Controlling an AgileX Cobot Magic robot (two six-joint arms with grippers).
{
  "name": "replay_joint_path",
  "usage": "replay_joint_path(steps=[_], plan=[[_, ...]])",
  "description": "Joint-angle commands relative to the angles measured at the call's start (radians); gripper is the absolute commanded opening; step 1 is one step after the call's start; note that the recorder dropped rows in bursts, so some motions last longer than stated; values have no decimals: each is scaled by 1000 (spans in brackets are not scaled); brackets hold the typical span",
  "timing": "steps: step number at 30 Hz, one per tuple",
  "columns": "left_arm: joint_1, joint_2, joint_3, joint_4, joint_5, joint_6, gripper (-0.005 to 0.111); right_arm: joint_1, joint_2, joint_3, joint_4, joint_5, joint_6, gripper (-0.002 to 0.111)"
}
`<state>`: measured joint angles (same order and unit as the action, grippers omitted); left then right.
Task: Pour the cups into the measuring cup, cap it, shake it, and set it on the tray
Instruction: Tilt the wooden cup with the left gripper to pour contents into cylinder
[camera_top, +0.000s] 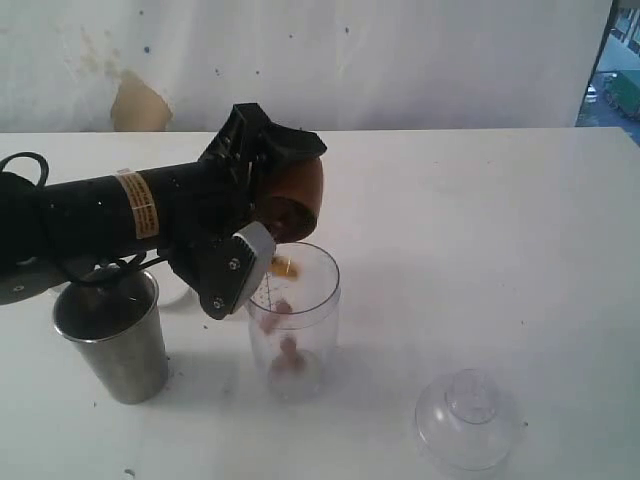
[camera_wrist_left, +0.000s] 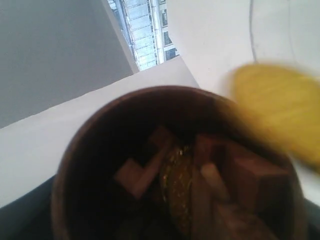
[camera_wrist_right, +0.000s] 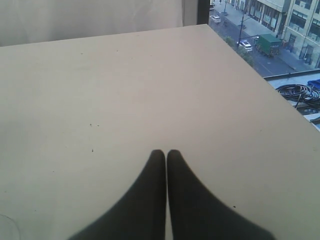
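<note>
Left arm (camera_top: 100, 215) level, brown cup (camera_top: 299, 193) tipped over measuring cup (camera_top: 300, 312).

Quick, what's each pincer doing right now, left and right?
Left pincer: closed on the brown cup, tilted over the measuring cup.
Right pincer: closed, holding nothing.

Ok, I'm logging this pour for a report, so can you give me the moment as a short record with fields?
left end effector: shut on brown cup, tipped over measuring cup
brown cup contents: brown chunks inside; yellow piece dropping out
measuring cup: upright, uncapped, a few pieces at the bottom
steel tumbler: upright on table, beside measuring cup
cap: on table, apart from measuring cup
right end effector: shut, holding nothing, over table
tray: not in view
</note>
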<state>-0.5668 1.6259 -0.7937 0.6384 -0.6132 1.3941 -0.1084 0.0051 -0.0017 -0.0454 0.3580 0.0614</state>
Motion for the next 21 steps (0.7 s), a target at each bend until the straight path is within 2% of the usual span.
replay_joint_path(steps=[1, 21], plan=[[-4, -12, 2, -25, -29, 1, 0, -4, -5, 2, -3, -7, 3, 1], [-4, -8, 2, -27, -70, 176, 0, -4, -5, 2, -3, -7, 3, 1]])
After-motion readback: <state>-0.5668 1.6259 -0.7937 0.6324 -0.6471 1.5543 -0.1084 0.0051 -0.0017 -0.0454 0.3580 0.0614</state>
